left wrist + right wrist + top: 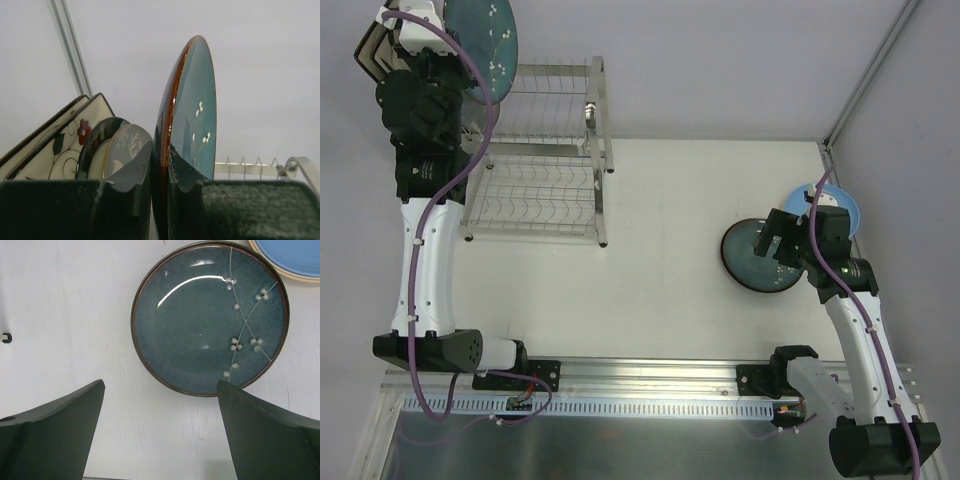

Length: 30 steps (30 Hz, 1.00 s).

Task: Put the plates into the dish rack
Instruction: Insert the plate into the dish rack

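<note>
My left gripper (169,152) is shut on the rim of a dark teal plate (195,110) with a brown edge and white blossoms. It holds the plate upright, high over the left end of the silver dish rack (545,170). Behind it, square cream floral plates (65,140) and a round dark-rimmed plate (97,145) stand on edge. My right gripper (161,390) is open above the table, with a second dark teal plate (207,320) lying flat just beyond its fingertips. A light blue plate (295,255) lies past that one.
The rack's upper wire slots (250,167) show to the right of the held plate. In the top view the rack's right posts (600,150) stand mid-table. A wall corner post (865,80) rises behind the light blue plate (830,205).
</note>
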Tool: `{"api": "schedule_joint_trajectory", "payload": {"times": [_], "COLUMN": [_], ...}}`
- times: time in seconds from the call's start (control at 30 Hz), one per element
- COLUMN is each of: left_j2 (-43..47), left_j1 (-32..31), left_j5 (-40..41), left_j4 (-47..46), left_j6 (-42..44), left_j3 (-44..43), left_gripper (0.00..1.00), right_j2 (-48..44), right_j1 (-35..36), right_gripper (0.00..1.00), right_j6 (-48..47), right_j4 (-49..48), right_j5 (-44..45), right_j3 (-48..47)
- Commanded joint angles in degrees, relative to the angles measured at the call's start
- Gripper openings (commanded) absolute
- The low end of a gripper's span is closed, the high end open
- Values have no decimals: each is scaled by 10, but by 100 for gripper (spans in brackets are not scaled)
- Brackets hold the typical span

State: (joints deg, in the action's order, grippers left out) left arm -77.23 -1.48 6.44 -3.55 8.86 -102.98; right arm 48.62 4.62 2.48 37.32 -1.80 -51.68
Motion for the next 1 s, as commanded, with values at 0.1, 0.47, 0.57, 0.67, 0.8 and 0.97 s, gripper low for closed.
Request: {"api": "schedule_joint_trajectory", "payload": {"times": [0.1, 0.47, 0.57, 0.67, 0.8, 0.97], "left_j2": [27, -1, -8, -15, -27, -34], "left_j1": [25, 43, 45, 46, 47, 50], "left_j5": [-22, -39, -49, -46, -44, -38], "left_j4": [-116, -121, -123, -126, -128, -131], "left_j6": [72, 116, 125, 133, 137, 138], "left_j3": [1, 14, 23, 26, 32, 45], "left_gripper": [0, 0, 0, 0, 0, 0], "right_j2": [5, 11, 10, 9, 9, 7], "right_j1": [-4, -3, -4, -3, -4, -4], "right_gripper": [100, 100, 100, 99, 100, 99], "right_j6": [-12, -17, -17, -18, -19, -18], "right_j4": [-8, -3, -3, -3, -2, -1], "right_j5": [-3, 1, 2, 4, 7, 10], "right_j3": [-22, -33, -32, -32, -32, -31]}}
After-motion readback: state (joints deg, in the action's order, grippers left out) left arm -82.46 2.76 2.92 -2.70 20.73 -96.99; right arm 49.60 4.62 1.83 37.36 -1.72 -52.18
